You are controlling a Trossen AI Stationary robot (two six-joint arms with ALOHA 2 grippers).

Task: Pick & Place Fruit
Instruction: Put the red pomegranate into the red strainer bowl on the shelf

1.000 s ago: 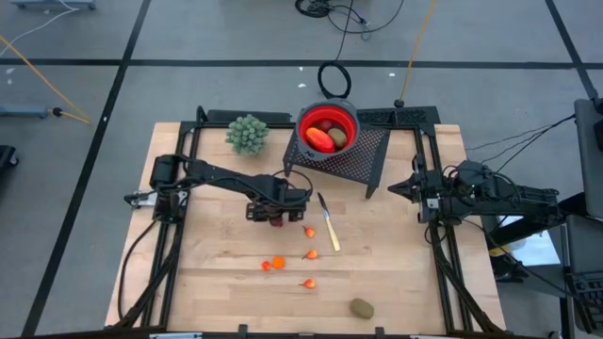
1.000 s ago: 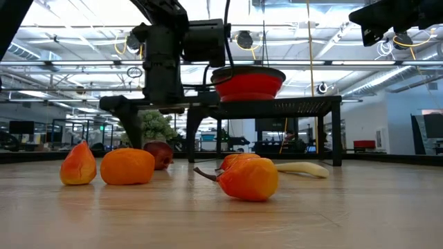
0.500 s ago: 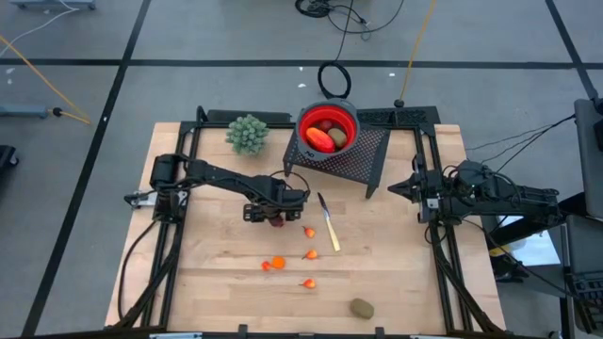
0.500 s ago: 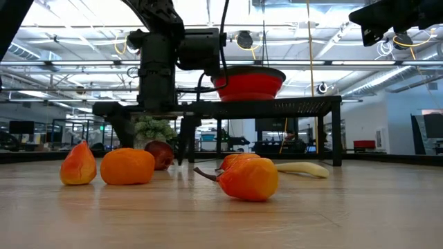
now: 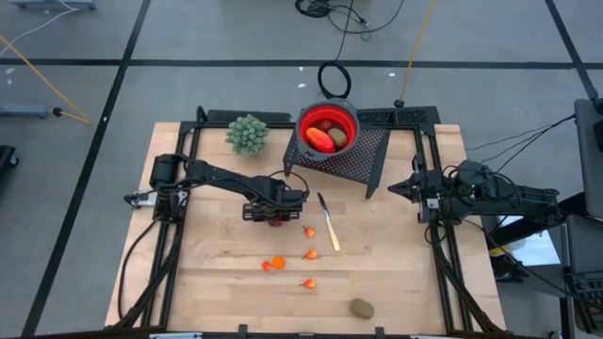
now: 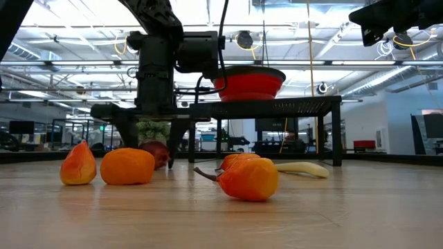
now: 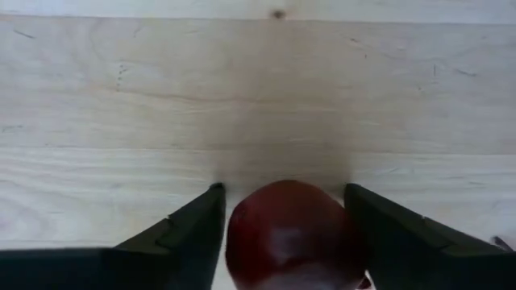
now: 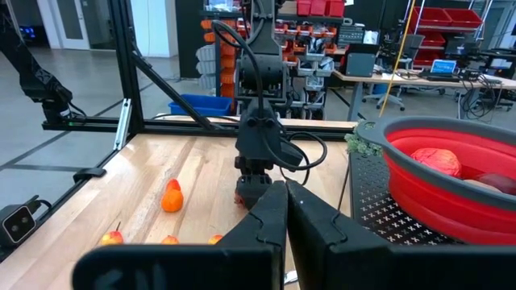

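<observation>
My left gripper (image 5: 274,216) points down at the dark red ball (image 7: 290,234), open, with one finger on each side of it. The low view shows the ball (image 6: 158,153) on the wood between the two fingers. Several small orange bits (image 5: 273,264) lie nearer the table's near edge. One brownish-green oval (image 5: 362,308) sits close to that edge. The red-orange oblong (image 5: 319,138) and another oval (image 5: 337,137) lie in the red bowl (image 5: 350,120). My right gripper (image 8: 286,211) is shut and waits at the table's right side. My left gripper stands astride the dark red ball from above, fingers (image 7: 193,234) pointing down. The ball's sides lie right by the fingers' inner faces; I cannot tell whether they touch. The ball rests on the table.
The red bowl sits on a black mesh stand (image 5: 367,155) at the far middle. A pale green knobbly bunch (image 5: 247,134) lies to the stand's left. A yellow-handled knife (image 5: 328,221) lies just right of the ball. Black frame rails (image 5: 170,245) run along both sides.
My left gripper has come down over the dark red ball, so its fingers now reach the ball's sides near the table. The ball and the other pieces have stayed in place.
</observation>
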